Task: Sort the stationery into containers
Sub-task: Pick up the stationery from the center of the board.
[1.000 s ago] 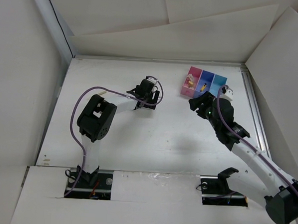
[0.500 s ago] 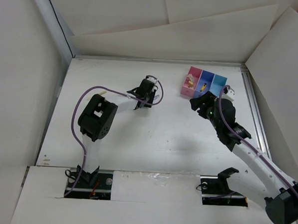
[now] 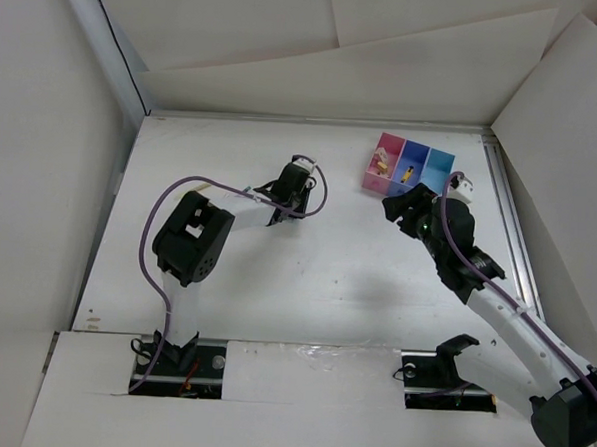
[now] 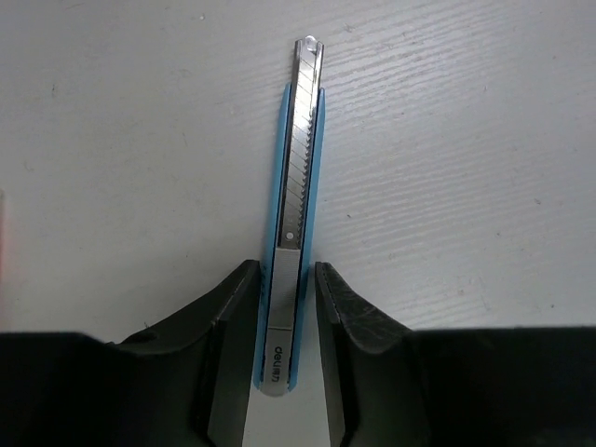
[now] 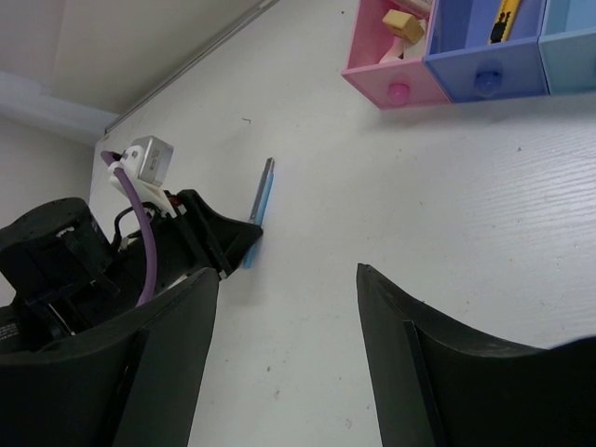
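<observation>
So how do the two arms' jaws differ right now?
Left gripper: jaws narrow, straddling the blue cutter lying on the table. Right gripper: jaws wide, nothing between them. The left sits low at the table; the right hangs higher, near the bins. Both are black and two-fingered.

White grained table point(image 4: 484, 140) under the jaws, pale board walls point(image 3: 386, 78) beyond and beside them, metal rail point(image 3: 502, 194) rightward, soft even light.

The blue utility knife point(image 4: 296, 214) carries the brand "deli" near its butt.
</observation>
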Motion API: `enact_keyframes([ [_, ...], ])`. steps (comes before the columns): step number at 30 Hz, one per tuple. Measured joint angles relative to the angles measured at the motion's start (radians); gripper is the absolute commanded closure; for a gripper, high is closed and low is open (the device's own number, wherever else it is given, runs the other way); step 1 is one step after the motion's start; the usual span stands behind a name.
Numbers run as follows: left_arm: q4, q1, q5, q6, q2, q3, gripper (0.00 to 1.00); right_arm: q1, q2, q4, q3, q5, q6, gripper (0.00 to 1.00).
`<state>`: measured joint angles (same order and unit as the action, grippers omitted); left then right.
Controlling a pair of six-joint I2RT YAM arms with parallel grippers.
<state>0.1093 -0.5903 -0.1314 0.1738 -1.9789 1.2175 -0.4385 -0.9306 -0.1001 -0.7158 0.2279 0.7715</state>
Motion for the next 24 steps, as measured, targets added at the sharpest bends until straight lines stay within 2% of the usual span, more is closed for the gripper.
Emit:
enact_keyframes([
  [3,0.000,-0.006,-0.001,0.008,0.000,0.000,0.72,0.000,0.000,0.000,0.000,0.000,0.000,0.33],
  [5,-0.002,-0.014,-0.009,0.009,0.000,0.000,0.79,0.000,0.000,0.000,0.000,-0.001,0.000,0.33],
  [8,-0.003,-0.023,-0.019,0.014,0.000,0.000,0.85,0.000,0.000,0.000,0.000,-0.001,0.000,0.33],
  [24,0.002,-0.032,0.053,0.098,0.133,-0.148,0.91,0.019,-0.021,0.004,0.001,-0.001,0.004,0.33],
])
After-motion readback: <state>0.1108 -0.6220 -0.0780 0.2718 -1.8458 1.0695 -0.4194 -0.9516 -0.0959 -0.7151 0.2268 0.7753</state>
